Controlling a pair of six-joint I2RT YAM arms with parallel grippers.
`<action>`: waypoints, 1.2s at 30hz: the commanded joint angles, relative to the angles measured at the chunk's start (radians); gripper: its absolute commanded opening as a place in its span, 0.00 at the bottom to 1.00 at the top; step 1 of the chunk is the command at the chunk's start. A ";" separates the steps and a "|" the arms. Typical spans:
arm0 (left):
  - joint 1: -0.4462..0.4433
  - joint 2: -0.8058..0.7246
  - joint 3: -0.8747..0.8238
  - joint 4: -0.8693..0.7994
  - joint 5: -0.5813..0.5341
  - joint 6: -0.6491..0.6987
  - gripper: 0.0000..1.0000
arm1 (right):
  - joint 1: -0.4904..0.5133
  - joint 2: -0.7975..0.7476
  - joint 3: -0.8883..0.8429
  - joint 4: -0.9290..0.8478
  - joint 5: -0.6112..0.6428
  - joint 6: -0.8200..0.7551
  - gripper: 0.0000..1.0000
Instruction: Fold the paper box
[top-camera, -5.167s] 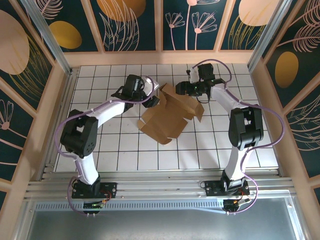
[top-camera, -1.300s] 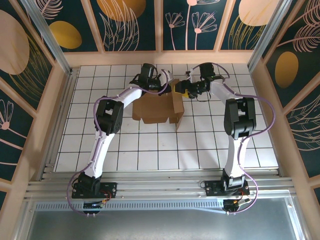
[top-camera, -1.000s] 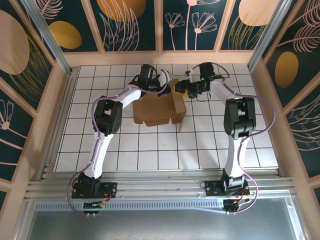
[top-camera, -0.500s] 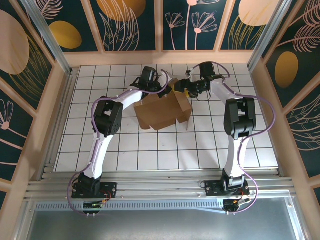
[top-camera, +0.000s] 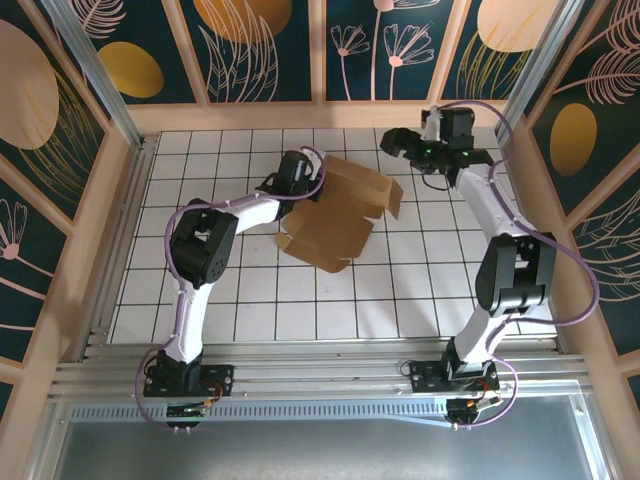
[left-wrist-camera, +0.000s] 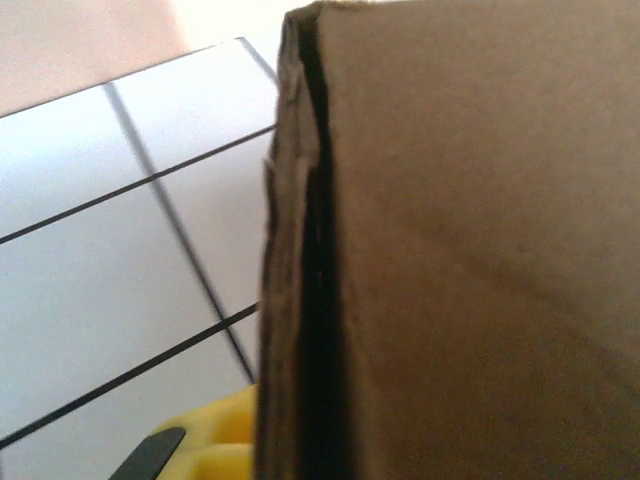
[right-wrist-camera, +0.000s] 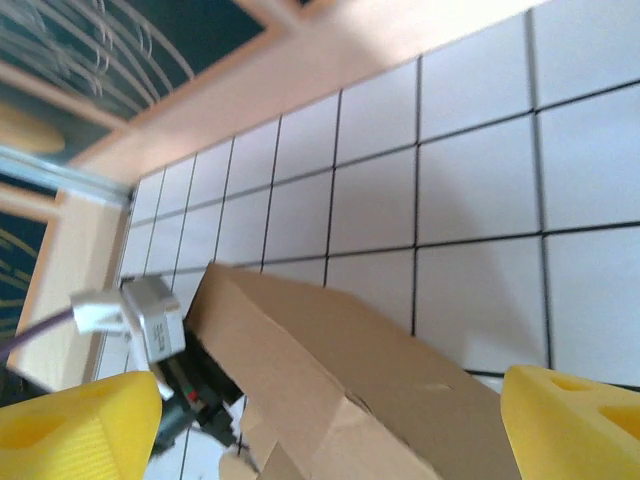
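The paper box (top-camera: 345, 210) is a half-formed brown cardboard shell lying tilted on the white tiles, with a flap spread toward the back right. At its back left edge my left gripper (top-camera: 303, 183) is shut on a doubled cardboard wall. In the left wrist view that wall (left-wrist-camera: 480, 250) stands right at the jaws, with one yellow finger pad (left-wrist-camera: 220, 450) against its left side and the other pad hidden. My right gripper (top-camera: 398, 143) hovers open behind the box and apart from it. In the right wrist view its yellow fingers (right-wrist-camera: 80, 420) stand wide above the box (right-wrist-camera: 330, 370).
Wooden walls (top-camera: 320, 115) ring the tiled table (top-camera: 250, 300) at the back and both sides. The left arm's wrist and white cable plug (right-wrist-camera: 150, 318) sit just beyond the box's left end. Bare tiles lie in front of the box and to its right.
The right gripper has opened, let go of the box flap and drawn back to the right rear. The box has tipped down toward the front, and the left gripper has closed on its edge.
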 joint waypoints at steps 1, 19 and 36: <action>-0.035 -0.042 -0.028 0.097 -0.285 -0.153 0.13 | -0.007 -0.043 -0.046 0.068 0.049 0.038 0.89; -0.052 -0.234 -0.237 0.215 -0.152 -0.298 0.67 | -0.022 -0.083 -0.092 0.051 0.039 0.082 0.89; 0.086 -0.217 0.234 -0.451 0.265 -0.522 0.73 | 0.164 -0.008 -0.020 -0.076 0.290 0.409 0.84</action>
